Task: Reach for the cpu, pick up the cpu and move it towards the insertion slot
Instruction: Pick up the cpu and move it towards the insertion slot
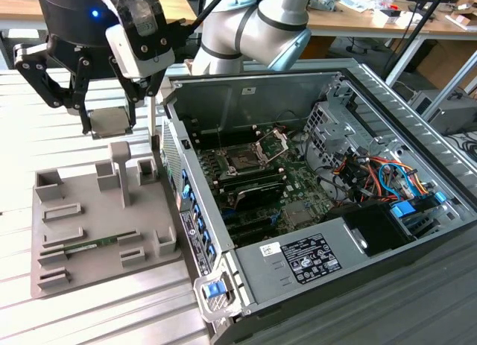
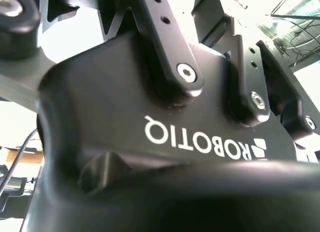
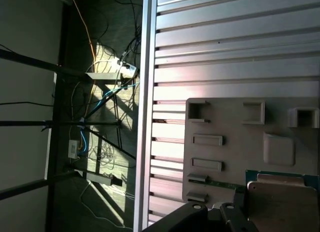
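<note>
**Cpu gripped above the tray, well apart from the socket**

My black end effector (image 1: 109,127) is closed on the small flat square cpu (image 1: 104,120), pinching its pale silvery-beige plate between both fingers. I hold it in the air over the far end of the grey plastic tray (image 1: 74,233), which lies on the ribbed aluminium table (image 1: 22,136) at the exterior view's left. A long thin green memory stick (image 1: 93,246) lies in one of the tray's recesses. In the first wrist view the cpu (image 3: 280,202) shows a green edge, with the tray (image 3: 235,142) beneath it. The insertion slot (image 1: 242,162), a dark square socket in a silvery frame with its hinged bracket raised, sits inside the open grey computer case (image 1: 335,270), well apart from the cpu.
</note>
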`<state>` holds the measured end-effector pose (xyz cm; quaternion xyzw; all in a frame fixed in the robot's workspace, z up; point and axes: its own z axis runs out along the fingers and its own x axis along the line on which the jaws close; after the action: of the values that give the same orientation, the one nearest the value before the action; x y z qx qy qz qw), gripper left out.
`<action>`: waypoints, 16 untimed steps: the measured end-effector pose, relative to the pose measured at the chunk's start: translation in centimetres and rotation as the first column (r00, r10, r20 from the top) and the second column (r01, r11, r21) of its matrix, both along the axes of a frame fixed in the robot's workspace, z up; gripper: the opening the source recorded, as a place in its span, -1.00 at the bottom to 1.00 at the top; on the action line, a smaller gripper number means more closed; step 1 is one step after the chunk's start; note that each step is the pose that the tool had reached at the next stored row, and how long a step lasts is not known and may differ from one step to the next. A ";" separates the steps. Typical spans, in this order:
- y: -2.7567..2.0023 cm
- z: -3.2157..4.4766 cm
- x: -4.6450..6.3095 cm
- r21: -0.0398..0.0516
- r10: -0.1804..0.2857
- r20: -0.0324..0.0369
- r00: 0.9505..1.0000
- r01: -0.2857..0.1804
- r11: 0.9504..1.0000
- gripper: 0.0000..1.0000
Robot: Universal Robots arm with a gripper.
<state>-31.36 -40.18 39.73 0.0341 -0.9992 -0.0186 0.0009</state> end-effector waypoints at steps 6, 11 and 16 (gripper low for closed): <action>0.00 0.00 0.7 0.000 0.000 0.000 1.000 0.000 1.000 0.10; 0.00 0.00 1.4 0.000 0.000 0.000 1.000 0.000 1.000 0.10; 0.00 0.00 1.9 0.000 0.000 0.000 1.000 0.000 1.000 0.10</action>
<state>-29.50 -40.19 39.73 0.0342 -0.9992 -0.0185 0.0009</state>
